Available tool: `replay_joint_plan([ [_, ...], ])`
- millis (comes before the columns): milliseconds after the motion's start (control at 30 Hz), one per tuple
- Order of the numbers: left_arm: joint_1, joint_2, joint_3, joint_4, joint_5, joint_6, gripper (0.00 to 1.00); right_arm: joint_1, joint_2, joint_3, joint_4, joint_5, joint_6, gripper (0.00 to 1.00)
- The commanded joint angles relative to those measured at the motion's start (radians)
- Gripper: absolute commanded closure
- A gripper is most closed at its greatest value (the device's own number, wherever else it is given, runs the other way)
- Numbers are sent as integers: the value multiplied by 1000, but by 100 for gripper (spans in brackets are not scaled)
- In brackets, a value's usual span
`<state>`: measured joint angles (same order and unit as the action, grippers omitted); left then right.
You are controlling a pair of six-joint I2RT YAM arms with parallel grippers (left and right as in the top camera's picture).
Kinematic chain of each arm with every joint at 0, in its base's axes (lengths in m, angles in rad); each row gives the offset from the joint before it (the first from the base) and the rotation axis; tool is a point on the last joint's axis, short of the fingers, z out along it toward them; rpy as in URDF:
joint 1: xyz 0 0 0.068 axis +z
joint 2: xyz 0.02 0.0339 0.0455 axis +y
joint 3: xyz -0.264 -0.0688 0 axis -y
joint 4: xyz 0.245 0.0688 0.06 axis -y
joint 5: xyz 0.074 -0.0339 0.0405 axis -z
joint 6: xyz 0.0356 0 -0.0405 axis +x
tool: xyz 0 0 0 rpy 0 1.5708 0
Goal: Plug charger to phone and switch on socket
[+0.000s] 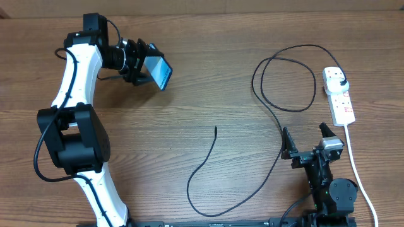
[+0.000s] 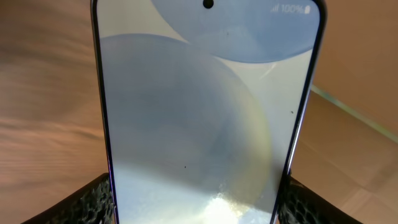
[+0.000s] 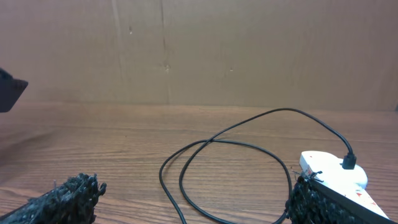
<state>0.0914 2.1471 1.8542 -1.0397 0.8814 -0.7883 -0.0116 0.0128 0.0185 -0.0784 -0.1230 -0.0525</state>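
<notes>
Left jaws clamped on phone [image 1: 161, 71], held off tabletop. Right jaws wide apart, empty, near socket [image 1: 339, 96]. Plugging step pending: right must fetch loose charger [image 1: 215, 130] tip.

Soft, even light is falling on the table [image 1: 208, 75], leaving only faint shadows overhead. At the left wrist, white glare is washing out the bottom of the phone [image 2: 205, 112], and the background is blurring. The right wrist view is looking sharp.
</notes>
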Motion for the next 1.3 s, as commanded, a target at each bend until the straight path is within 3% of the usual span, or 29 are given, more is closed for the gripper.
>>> replay_joint_plan([
  [0,-5,-18,34,4,245,-74,96,6,-11,-11,5,3,-1,0],
  [233,-5,-18,34,4,398,-93,96,6,-11,-11,5,3,-1,0],
  [400,-6,-18,34,3,404,-137,96,6,-11,-11,5,3,-1,0],
  [1267,-6,-18,34,4,455,-136,96,6,-11,-11,5,3,-1,0],
])
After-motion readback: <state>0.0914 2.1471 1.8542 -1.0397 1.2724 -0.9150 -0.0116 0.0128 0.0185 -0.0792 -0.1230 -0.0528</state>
